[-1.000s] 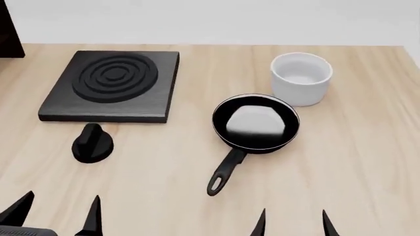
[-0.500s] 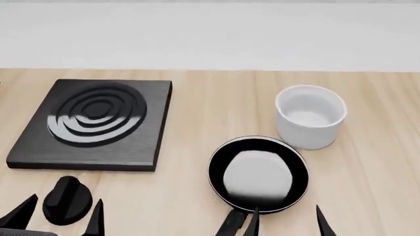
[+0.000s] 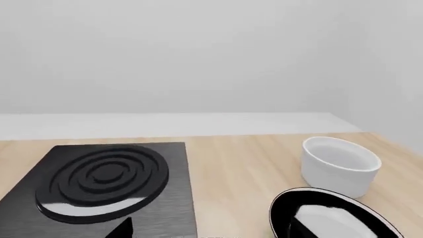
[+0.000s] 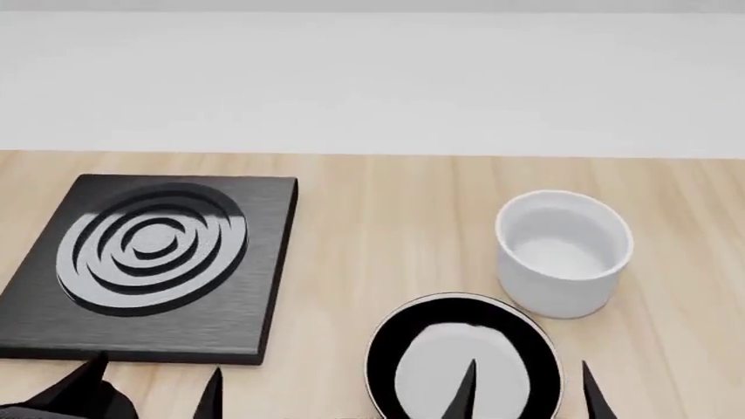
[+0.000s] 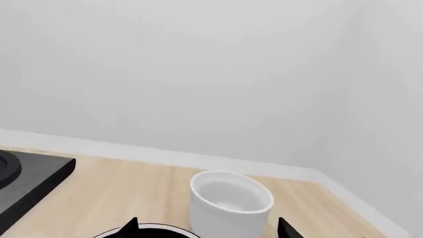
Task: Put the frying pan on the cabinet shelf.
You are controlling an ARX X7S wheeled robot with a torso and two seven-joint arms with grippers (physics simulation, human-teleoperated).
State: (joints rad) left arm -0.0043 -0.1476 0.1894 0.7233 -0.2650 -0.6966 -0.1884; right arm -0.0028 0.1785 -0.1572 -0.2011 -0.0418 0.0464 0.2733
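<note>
The frying pan (image 4: 425,353), round, glossy black with a pale rim, lies on the wooden counter at the bottom of the head view; its handle is cut off below the frame. It also shows in the left wrist view (image 3: 330,213) and as a sliver in the right wrist view (image 5: 158,234). My right gripper (image 4: 529,397) is open and empty, its fingertips over the pan's near right part. My left gripper (image 4: 152,397) is open and empty at the burner plate's near edge. The cabinet shelf is out of view.
A square black burner plate (image 4: 152,262) with concentric rings lies at the left. A white cylindrical cup (image 4: 564,253) stands just behind the pan, to the right. A white wall runs along the counter's far edge, and the counter ends at the right.
The head view has shifted, and everything on the counter has slid down the frame and grown larger. The pan's handle has dropped out of view, and a black knob partly so. Both grippers stay open.
</note>
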